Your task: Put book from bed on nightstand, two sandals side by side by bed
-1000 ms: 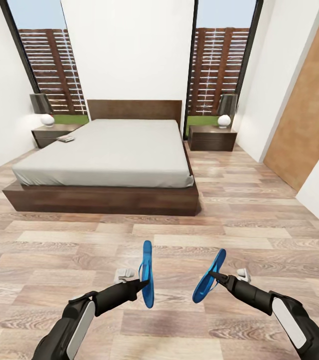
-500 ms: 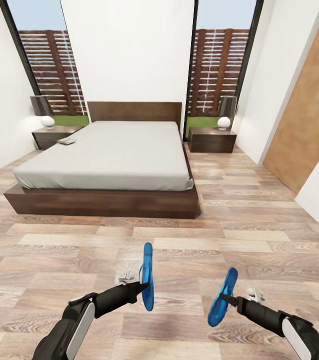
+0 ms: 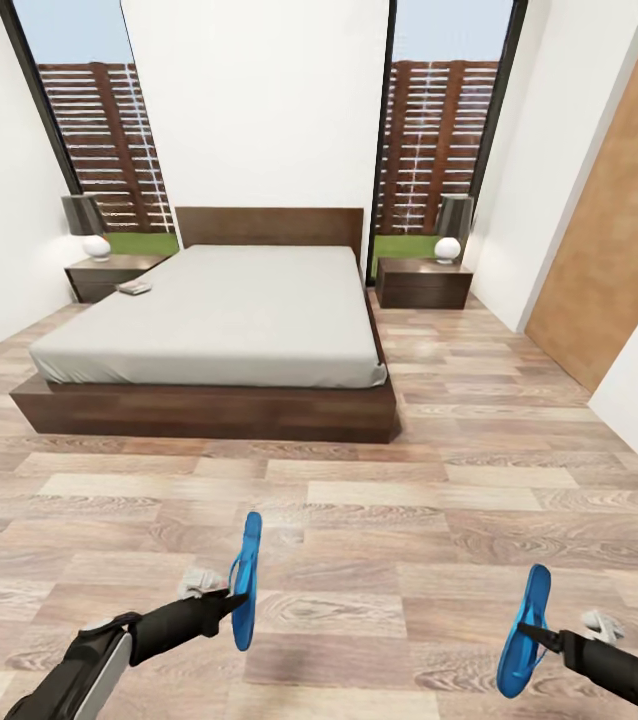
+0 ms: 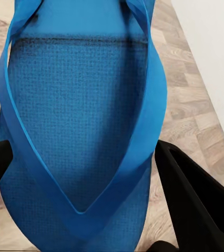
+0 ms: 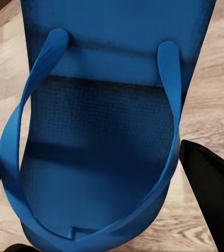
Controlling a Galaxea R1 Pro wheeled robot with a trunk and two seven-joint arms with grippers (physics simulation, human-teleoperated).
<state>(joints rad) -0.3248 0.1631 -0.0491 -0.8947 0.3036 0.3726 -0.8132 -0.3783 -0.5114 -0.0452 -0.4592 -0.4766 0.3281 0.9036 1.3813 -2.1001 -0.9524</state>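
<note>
Two bright blue sandals hang on edge above the wood floor. My left gripper (image 3: 231,598) is shut on the left sandal (image 3: 246,578), whose sole and thong straps (image 4: 80,131) show between the black fingers (image 4: 196,199). My right gripper (image 3: 537,634) is shut on the other sandal (image 3: 522,632), seen close up (image 5: 101,131) between its fingers (image 5: 212,184). The bed (image 3: 209,320) stands ahead, well beyond both grippers. The small book (image 3: 134,288) lies at the mattress's far left edge, beside the left nightstand (image 3: 109,275). The other nightstand (image 3: 424,282) is right of the bed.
Each nightstand carries a lamp (image 3: 86,222), (image 3: 449,225), in front of tall windows. A brown door (image 3: 619,220) is on the right wall. Open plank floor (image 3: 379,500) stretches between me and the foot of the bed and along its right side.
Both arms have dropped and spread apart: the left sandal moved down and left, the right sandal down and right toward the picture's corner. The view shifted slightly.
</note>
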